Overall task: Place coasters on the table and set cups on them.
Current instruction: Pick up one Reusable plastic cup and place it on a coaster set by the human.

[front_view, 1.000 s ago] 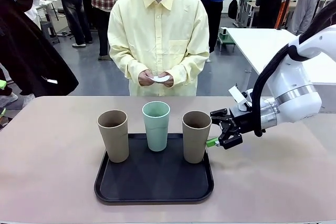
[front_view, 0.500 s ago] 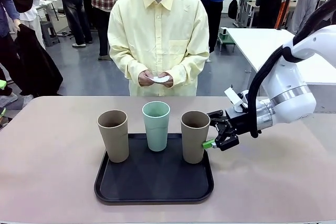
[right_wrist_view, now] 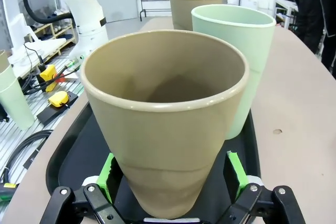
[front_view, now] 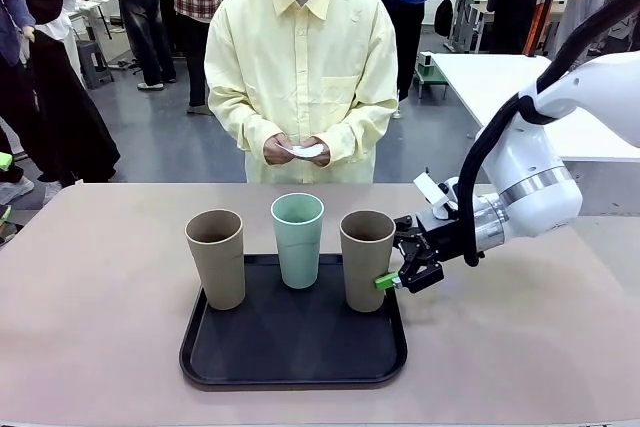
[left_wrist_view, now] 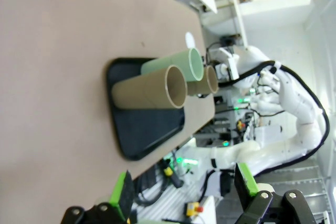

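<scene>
Three cups stand on a black tray (front_view: 290, 367) on the beige table (front_view: 90, 347): a taupe-brown cup (front_view: 215, 257) at left, a mint-green cup (front_view: 298, 237) in the middle, and a taupe-brown cup (front_view: 366, 259) at right. My right gripper (front_view: 392, 265) is open, its fingers flanking the right cup low down. In the right wrist view, that cup (right_wrist_view: 168, 124) sits between the green pads (right_wrist_view: 234, 174) of the right gripper (right_wrist_view: 170, 177). My left gripper (left_wrist_view: 184, 192) is open and holds nothing, far from the cups. The person holds white coasters (front_view: 305, 150) in both hands.
The person stands at the far edge of the table, hands at waist height. A white table (front_view: 520, 87) stands behind at right. Bare tabletop lies on both sides of the tray and in front of it.
My right gripper has slid left, farther around the right brown cup, and the cup has shifted slightly left on the tray. The person's hands have stayed still.
</scene>
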You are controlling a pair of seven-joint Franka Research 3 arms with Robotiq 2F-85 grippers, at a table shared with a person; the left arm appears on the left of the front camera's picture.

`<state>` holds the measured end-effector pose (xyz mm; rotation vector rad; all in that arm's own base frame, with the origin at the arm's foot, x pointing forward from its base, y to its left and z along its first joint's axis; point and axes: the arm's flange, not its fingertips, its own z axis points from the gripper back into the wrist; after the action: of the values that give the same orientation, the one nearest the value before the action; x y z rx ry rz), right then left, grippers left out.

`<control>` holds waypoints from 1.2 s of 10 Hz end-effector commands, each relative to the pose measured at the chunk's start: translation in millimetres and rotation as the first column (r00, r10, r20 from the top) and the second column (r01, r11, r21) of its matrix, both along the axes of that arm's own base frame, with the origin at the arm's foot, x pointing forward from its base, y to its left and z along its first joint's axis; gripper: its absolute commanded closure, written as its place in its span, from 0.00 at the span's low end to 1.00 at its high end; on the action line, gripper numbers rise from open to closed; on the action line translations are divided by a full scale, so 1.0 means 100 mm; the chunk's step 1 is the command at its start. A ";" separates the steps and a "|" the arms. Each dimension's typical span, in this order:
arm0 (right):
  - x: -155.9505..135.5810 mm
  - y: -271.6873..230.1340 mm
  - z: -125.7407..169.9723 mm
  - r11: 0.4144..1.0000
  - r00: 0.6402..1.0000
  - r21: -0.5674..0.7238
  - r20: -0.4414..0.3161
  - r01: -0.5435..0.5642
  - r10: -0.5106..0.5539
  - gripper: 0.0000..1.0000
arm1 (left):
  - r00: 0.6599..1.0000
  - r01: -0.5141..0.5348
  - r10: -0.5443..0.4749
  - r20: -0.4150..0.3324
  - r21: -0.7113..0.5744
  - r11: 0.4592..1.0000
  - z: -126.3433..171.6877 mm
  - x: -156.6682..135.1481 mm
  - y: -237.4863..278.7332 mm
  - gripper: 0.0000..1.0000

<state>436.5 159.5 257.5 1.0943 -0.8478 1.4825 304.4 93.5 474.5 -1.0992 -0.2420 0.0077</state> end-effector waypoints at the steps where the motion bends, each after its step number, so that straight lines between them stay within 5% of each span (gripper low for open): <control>1: 0.09 0.09 -0.05 0.999 0.999 -0.032 -0.024 -0.025 0.024 0.00 | 1.000 0.003 -0.003 0.016 -0.016 1.000 0.00 0.00 0.00 0.00; 7: 0.09 0.19 -0.11 0.997 0.996 -0.008 -0.027 -0.082 0.082 0.00 | 1.000 0.003 -0.003 0.016 -0.016 1.000 0.00 0.00 0.00 0.00; 8: 0.09 0.18 -0.11 0.995 0.995 0.006 -0.006 -0.097 0.097 0.45 | 1.000 0.003 -0.003 0.016 -0.016 1.000 0.00 0.00 0.00 0.00; 9: 0.09 0.17 -0.11 0.995 0.995 0.006 -0.006 -0.095 0.095 0.58 | 1.000 0.003 -0.003 0.016 -0.016 1.000 0.00 0.00 0.00 0.00; 10: 0.09 0.17 -0.12 0.995 0.995 0.006 -0.002 -0.096 0.096 1.00 | 1.000 0.003 -0.003 0.016 -0.016 1.000 0.00 0.00 0.00 0.00; 12: 0.06 0.12 -0.08 0.998 0.998 -0.018 0.001 -0.058 0.058 1.00 | 1.000 0.003 -0.003 0.016 -0.016 1.000 0.00 0.00 0.00 0.00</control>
<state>441.5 174.8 248.6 1.1381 -0.8042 1.5308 304.4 93.5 474.5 -1.0992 -0.2419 0.0076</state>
